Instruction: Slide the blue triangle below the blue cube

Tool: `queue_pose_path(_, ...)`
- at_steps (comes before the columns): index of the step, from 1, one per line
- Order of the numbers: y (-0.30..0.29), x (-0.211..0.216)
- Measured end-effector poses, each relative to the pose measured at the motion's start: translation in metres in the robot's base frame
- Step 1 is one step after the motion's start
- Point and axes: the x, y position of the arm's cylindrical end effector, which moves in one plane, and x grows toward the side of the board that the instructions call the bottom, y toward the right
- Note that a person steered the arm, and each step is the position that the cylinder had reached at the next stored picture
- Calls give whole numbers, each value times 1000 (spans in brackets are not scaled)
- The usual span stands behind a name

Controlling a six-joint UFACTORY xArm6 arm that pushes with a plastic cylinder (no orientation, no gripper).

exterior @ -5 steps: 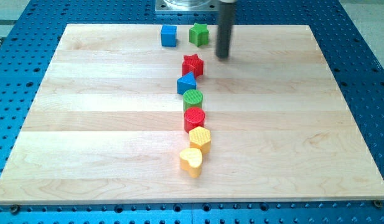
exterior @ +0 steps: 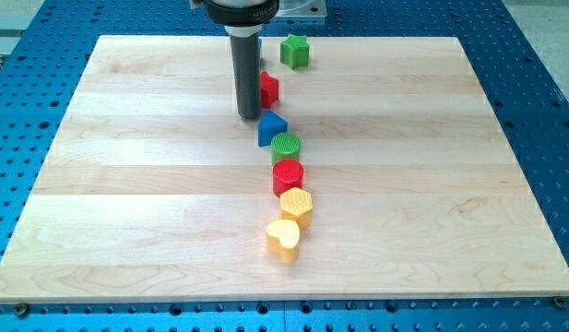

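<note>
My tip (exterior: 249, 115) rests on the counter (exterior: 127, 184) just above-left of the blue triangle (exterior: 271, 129) — a bare rod, holding nothing, hiding the blue cube.

Blue triangle (exterior: 271, 129) lies mid-board; blue cube mostly hidden behind the rod.

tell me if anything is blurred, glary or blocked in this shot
Camera view: lighting is even and soft, with no strong glare on the wooden board; the blocks look sharp, ridges showing on the green cylinder. The rod with my tip hides the blue cube and part of the red block, and ends just up-left of the blue triangle. Shadows are faint.
</note>
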Motion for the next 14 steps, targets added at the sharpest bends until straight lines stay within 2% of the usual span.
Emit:
queue_pose_path(1, -1, 0)
queue_pose_path(2, -6, -18)
queue_pose_path(3, 34, -23)
queue_pose_path(4, 29, -54)
queue_pose_path(5, 29, -61)
queue_pose_path(6, 118, -48)
queue_pose_path(7, 138, 9)
queue_pose_path(8, 118, 51)
queue_pose_path(10, -17, 49)
queue_pose_path(11, -10, 70)
queue_pose_path(12, -51, 89)
queue_pose_path(13, -92, 65)
queue_pose_path(14, -62, 42)
